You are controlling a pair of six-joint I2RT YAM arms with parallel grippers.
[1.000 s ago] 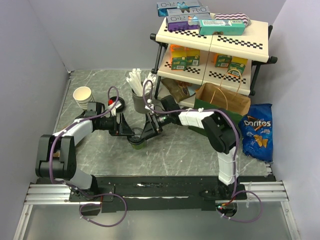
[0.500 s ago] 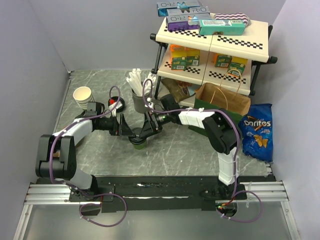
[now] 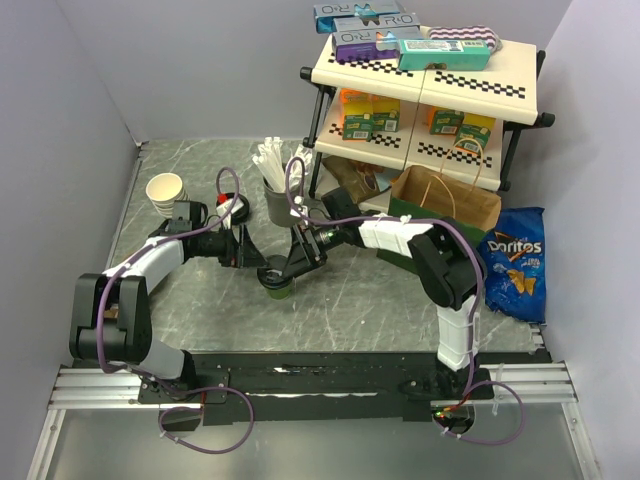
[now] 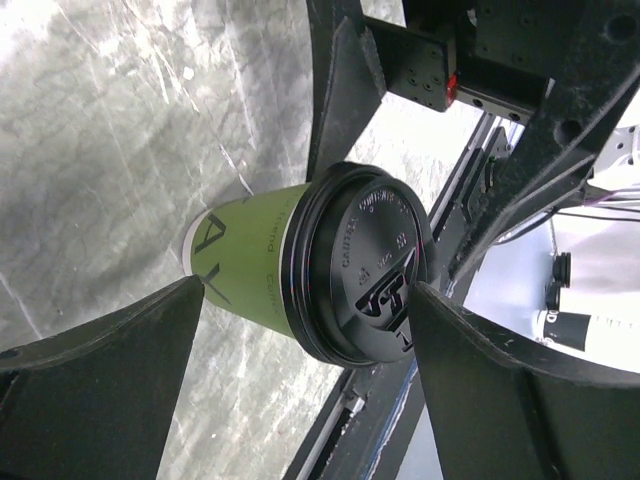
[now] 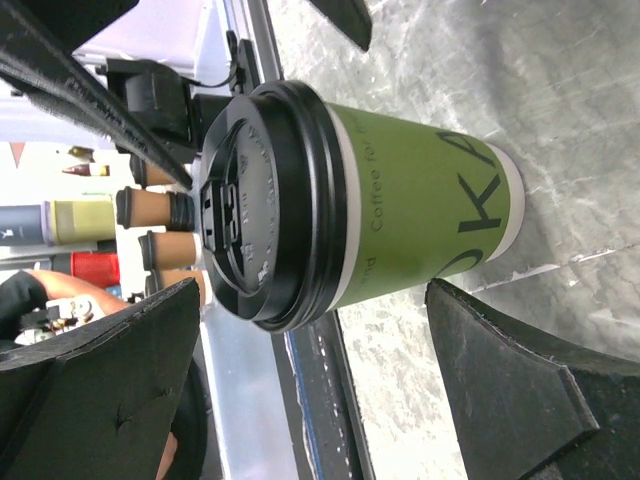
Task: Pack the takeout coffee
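Note:
The takeout coffee (image 3: 277, 279) is a green paper cup with a black lid, standing upright on the grey marbled table (image 3: 350, 300) between both arms. My left gripper (image 3: 257, 260) is open just left of it. In the left wrist view the cup (image 4: 255, 270) and its lid (image 4: 365, 275) sit in front of the open gripper (image 4: 308, 292), with the fingers (image 4: 110, 380) wide apart. My right gripper (image 3: 291, 264) is open at the cup's right. In the right wrist view the cup (image 5: 410, 225) stands in front of the gripper (image 5: 312, 292), with its fingers (image 5: 520, 370) clear of it.
A lidless cream cup (image 3: 165, 190) stands at the far left. A grey holder of white cutlery (image 3: 274, 200) is behind the coffee. An open brown paper bag (image 3: 445, 200) and a blue Doritos bag (image 3: 515, 260) sit at the right, below a stocked shelf rack (image 3: 430, 75).
My left gripper rose a little and opened wider. The cup has hardly moved. The right gripper has hardly moved.

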